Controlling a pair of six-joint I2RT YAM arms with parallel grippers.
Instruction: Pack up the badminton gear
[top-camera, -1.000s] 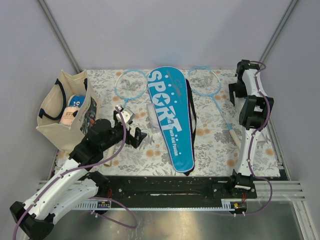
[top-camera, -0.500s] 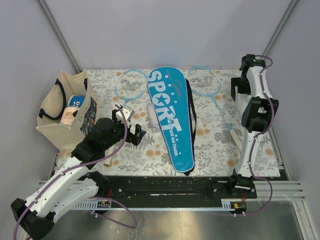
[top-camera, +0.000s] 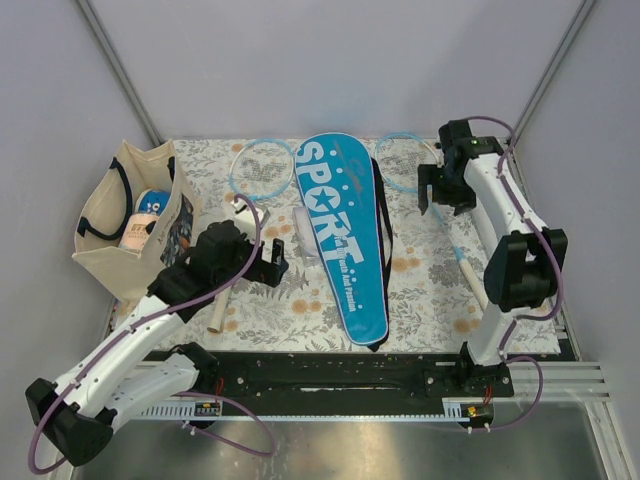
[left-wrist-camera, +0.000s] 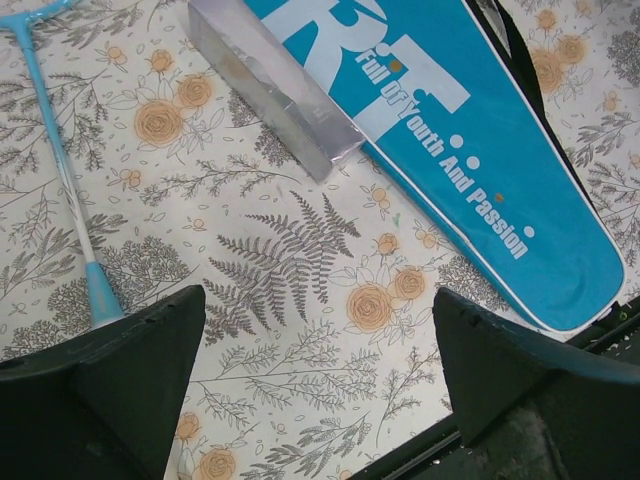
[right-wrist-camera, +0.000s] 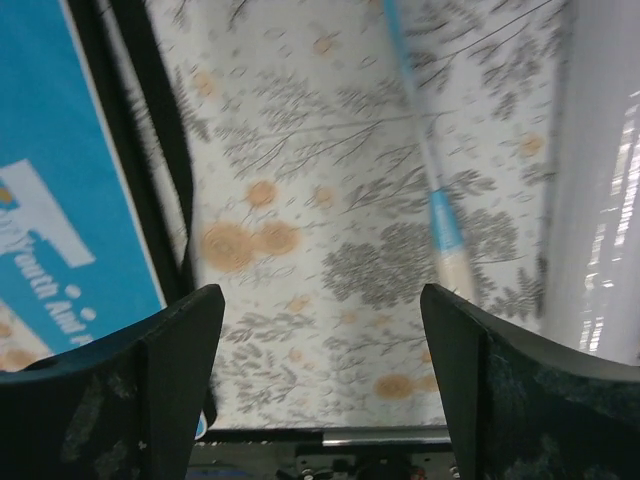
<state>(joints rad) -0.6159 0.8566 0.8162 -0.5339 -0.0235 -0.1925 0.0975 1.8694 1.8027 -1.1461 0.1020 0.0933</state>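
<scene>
The left gripper (left-wrist-camera: 315, 312) is wide open with nothing in it, over the flowery mat (left-wrist-camera: 300, 250). A short clear box lies at 12 o'clock against the blue cover (left-wrist-camera: 480, 150) at 2 o'clock, and a racket (left-wrist-camera: 102, 295) is at 9 o'clock. The right gripper (right-wrist-camera: 320, 303) is open and empty too, with the cover at 9 o'clock and the other racket (right-wrist-camera: 445, 222) at 1 o'clock.

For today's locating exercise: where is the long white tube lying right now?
In the top view, the long white tube lies at the right side of the mat, right of the right-hand racket and partly under the right arm.
</scene>
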